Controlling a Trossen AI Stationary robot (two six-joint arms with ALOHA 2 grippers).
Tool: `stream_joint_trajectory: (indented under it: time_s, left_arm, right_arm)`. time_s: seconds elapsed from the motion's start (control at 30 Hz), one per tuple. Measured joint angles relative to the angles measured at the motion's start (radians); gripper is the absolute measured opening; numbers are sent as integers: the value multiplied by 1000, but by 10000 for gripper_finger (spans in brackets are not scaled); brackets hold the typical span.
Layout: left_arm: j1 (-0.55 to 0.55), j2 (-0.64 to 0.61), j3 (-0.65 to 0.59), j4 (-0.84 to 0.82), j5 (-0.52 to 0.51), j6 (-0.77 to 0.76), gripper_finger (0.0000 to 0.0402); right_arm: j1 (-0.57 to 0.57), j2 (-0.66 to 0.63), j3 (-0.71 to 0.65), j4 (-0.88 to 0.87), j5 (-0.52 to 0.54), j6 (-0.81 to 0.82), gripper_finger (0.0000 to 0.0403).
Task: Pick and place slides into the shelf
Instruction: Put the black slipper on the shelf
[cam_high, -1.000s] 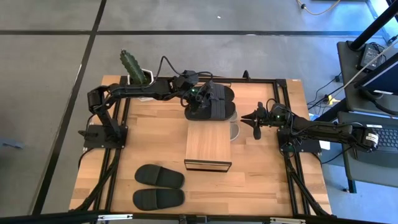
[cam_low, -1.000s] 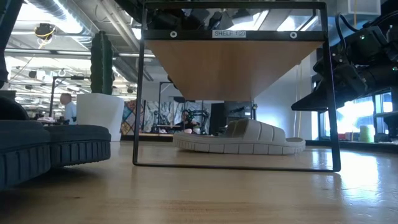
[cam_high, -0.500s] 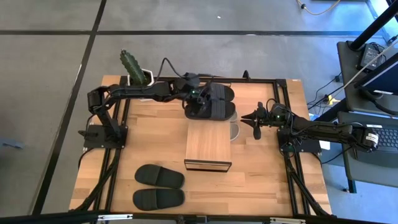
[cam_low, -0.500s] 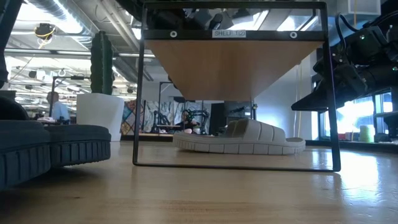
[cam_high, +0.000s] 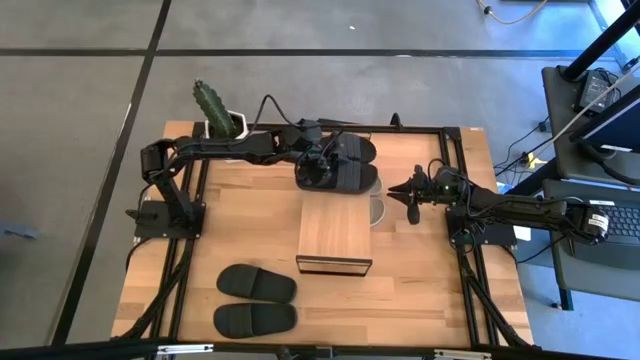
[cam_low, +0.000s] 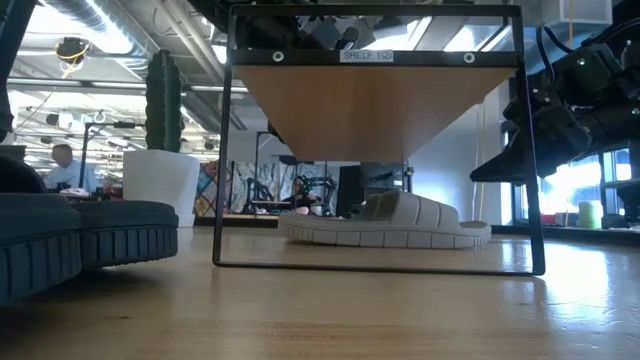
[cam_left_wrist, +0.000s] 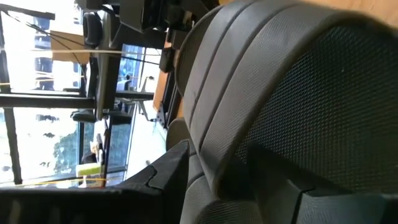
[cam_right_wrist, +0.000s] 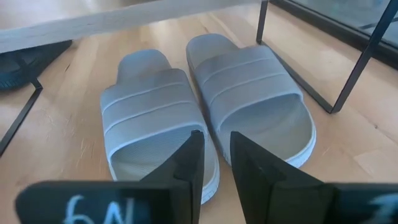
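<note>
On the wooden table (cam_high: 250, 215), a pair of black slides (cam_high: 256, 301) lies side by side at about 7 o'clock, well apart from both arms. At 11 o'clock a cactus in a white pot (cam_high: 215, 108) stands at the table's far corner. The left claw (cam_high: 318, 163) reaches across from there and is up at a second pair of black slides (cam_high: 345, 165) at 12 o'clock, on the far end of the shelf top; its wrist view is filled by the ribbed black strap (cam_left_wrist: 280, 93) pressed right against the fingers, and whether it grips the slide or only touches it cannot be told. The shelf (cam_high: 335, 235), a light plank top on a thin dark frame, sits at the table's middle. Under it lie the two pale grey slides (cam_right_wrist: 205, 106), side by side and flat on the table, one edge showing past the shelf's right side. The right claw (cam_high: 412, 200) hovers at 3 o'clock just beside the shelf, its fingers (cam_right_wrist: 189, 165) set narrow with a slim gap, holding nothing, pointed at the grey pair.
</note>
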Motion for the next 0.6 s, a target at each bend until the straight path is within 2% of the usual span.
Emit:
stream_joint_trajectory:
  time_s: [0.27, 0.6]
  left_arm:
    - [-28, 0, 0, 4, -70, 3, 153]
    - [-42, -8, 0, -3, -71, -4, 153]
  right_arm:
    - [0, 0, 0, -4, 0, 15, 80]
    - [0, 0, 0, -4, 0, 15, 80]
